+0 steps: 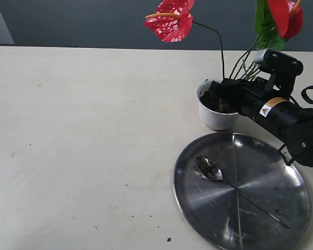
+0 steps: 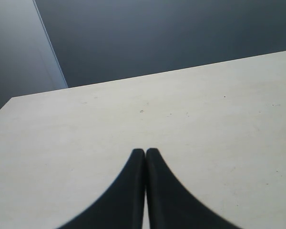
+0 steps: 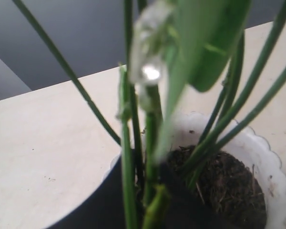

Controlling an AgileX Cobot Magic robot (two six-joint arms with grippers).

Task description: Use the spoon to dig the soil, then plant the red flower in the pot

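**Flower** (image 1: 169, 23)
- Location: upper right of the exterior frame. Its stems are standing in the pot (image 1: 215, 121) and its blooms are running past the top edge.
- Hold: my right end effector (image 1: 227, 92) is sitting clamped on the gathered green stems just above the soil (image 1: 215, 103). In the right wrist view the stems are passing between my dark fingers.
- Handling, as I am judging it: light and top-heavy. The stems are thin, springy and easy to crease, and the glossy blooms are easy to bruise.
- Best hold: low on the bundled stems, gently, never on a bloom or leaf.

**Pot**: looking like light plastic, so I am expecting it to tip under a sideways pull.

**Spoon** (image 1: 209, 170): lying in the plate (image 1: 281, 221) at lower right. It is slim and looking slippery.

**Left end effector** (image 2: 145, 155): fingers together, holding nothing, hanging over bare desk (image 2: 205, 105).
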